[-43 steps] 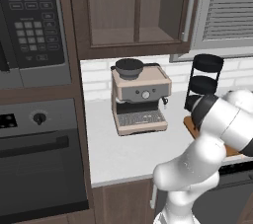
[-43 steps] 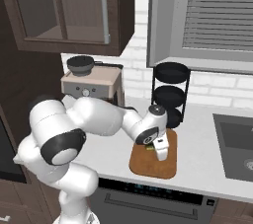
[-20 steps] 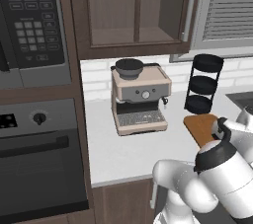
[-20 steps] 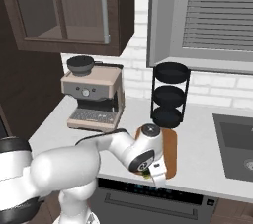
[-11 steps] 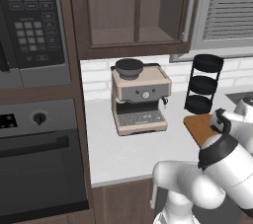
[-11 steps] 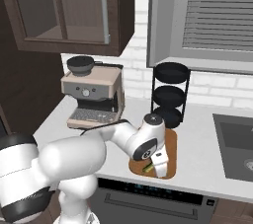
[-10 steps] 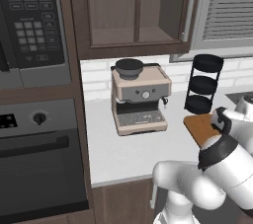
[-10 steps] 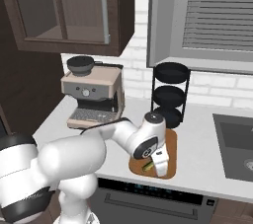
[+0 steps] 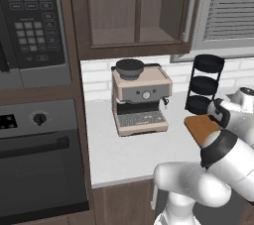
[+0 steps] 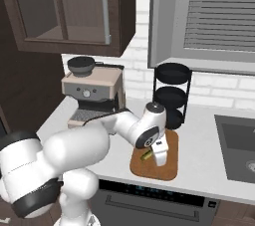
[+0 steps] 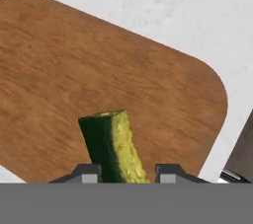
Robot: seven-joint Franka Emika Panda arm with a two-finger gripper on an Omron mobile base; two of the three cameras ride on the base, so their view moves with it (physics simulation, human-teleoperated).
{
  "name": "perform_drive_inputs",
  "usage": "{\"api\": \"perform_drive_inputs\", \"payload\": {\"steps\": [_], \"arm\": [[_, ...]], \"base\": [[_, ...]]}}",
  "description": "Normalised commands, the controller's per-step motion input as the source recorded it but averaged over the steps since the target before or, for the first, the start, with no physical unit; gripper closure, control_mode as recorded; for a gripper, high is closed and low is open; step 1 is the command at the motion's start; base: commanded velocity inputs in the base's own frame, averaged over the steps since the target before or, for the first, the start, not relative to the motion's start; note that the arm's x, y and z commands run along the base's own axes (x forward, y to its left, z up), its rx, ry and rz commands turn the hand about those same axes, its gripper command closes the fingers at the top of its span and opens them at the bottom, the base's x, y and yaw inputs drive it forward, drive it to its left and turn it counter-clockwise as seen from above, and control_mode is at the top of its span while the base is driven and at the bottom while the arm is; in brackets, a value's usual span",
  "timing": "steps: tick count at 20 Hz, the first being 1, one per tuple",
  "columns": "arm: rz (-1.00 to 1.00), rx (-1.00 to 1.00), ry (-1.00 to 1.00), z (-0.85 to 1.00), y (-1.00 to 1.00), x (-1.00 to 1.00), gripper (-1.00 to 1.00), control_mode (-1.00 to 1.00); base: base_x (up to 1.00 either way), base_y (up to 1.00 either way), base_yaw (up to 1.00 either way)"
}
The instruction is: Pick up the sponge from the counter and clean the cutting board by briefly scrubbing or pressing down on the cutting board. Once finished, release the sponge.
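Observation:
The yellow sponge (image 11: 114, 144) with its dark green layer stands on edge between my two finger tips, and my gripper (image 11: 126, 172) is shut on it. Right behind the sponge lies the orange-brown cutting board (image 11: 74, 75) on the light counter (image 11: 163, 6). From the right base view my gripper (image 10: 153, 157) hangs low over the cutting board (image 10: 167, 166), with the sponge (image 10: 146, 155) showing as a small yellow-green bit at its left. In the left base view only the far part of the cutting board (image 9: 199, 126) shows behind my arm.
A beige coffee machine (image 10: 92, 93) stands at the back left of the counter. A black three-tier rack (image 10: 172, 95) stands just behind the board. A sink (image 10: 239, 145) lies to the right. Wall cabinets hang above.
The arm has swung and the hand shifted slightly over the board, with the sponge still gripped. The board and other things stayed put.

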Motion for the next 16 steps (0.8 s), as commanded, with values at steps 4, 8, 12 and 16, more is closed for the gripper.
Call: {"api": "perform_drive_inputs", "payload": {"steps": [4, 8, 12, 16], "arm": [[0.00, 0.00, 0.00, -0.09, 0.28, 0.85, 1.00, -1.00], [0.00, 0.00, 0.00, -0.18, 0.19, 0.96, 1.00, -1.00], [0.00, 0.00, -0.01, -0.02, 0.04, 0.42, 1.00, -1.00], [0.00, 0.00, 0.00, 0.00, -0.30, -0.04, 1.00, -1.00]], "base": [[0.00, 0.00, 0.00], [0.00, 0.00, 0.00], [0.00, 0.00, 0.00], [0.00, 0.00, 0.00]]}}
